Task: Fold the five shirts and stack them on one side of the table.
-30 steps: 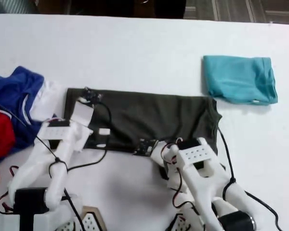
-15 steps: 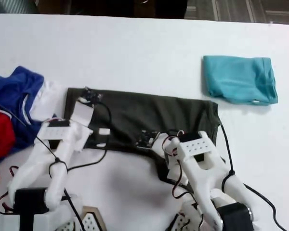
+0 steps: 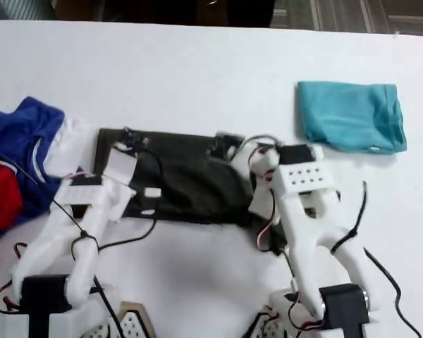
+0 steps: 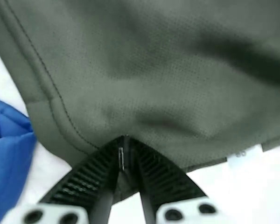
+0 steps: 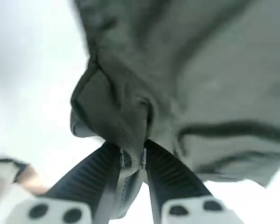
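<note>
The olive-green shirt [image 3: 183, 176] lies at the table's [image 3: 197, 63] near middle. The left gripper [image 4: 122, 144] is clamped on its hem at the near left corner. The right gripper [image 5: 133, 156] pinches a bunched fold of the shirt by its near edge. A folded teal shirt [image 3: 351, 116] sits far right. Blue [image 3: 17, 134] and red shirts [image 3: 0, 193] lie at the left edge.

right gripper [image 5: 132, 158] pinches a bunched fold of olive shirt [image 5: 210, 70].
</note>
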Controlling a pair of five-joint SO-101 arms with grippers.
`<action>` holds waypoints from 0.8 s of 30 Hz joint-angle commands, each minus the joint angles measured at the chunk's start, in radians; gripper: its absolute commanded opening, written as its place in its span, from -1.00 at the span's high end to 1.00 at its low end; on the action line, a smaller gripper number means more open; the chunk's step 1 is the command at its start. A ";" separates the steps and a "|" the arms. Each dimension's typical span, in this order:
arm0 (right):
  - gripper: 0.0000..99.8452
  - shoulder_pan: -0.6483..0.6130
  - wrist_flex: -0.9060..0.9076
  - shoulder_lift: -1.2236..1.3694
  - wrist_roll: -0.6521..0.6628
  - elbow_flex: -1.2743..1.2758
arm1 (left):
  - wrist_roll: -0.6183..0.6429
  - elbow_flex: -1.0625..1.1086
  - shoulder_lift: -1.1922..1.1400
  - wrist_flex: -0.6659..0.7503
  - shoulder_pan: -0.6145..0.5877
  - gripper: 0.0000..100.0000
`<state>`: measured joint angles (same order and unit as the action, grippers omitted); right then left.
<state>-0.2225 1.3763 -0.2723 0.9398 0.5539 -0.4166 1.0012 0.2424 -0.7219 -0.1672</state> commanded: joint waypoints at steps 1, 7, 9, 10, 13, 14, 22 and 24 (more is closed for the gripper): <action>0.96 0.013 0.005 0.004 0.009 -0.104 | -0.003 0.002 0.000 0.026 0.015 0.95; 0.92 0.018 0.004 0.081 0.009 -0.158 | -0.003 0.002 0.000 0.026 0.015 0.95; 0.80 0.018 0.004 0.147 0.009 -0.183 | -0.003 0.002 0.000 0.026 0.015 0.95; 0.71 0.018 0.004 0.182 0.009 -0.203 | -0.003 0.002 0.000 0.026 0.015 0.95; 0.51 0.024 -0.019 0.288 0.003 -0.304 | -0.003 0.002 0.000 0.026 0.015 0.95; 0.47 0.035 -0.030 0.323 0.002 -0.339 | -0.003 0.002 0.000 0.026 0.015 0.95; 0.47 0.176 0.007 0.522 -0.081 -0.638 | -0.003 0.002 0.000 0.026 0.015 0.95; 0.47 0.214 0.062 0.510 -0.106 -0.695 | -0.003 0.002 0.000 0.026 0.015 0.95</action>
<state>-0.0614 1.3794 0.2478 0.8677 -0.0338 -0.4166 1.0012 0.2424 -0.7219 -0.1672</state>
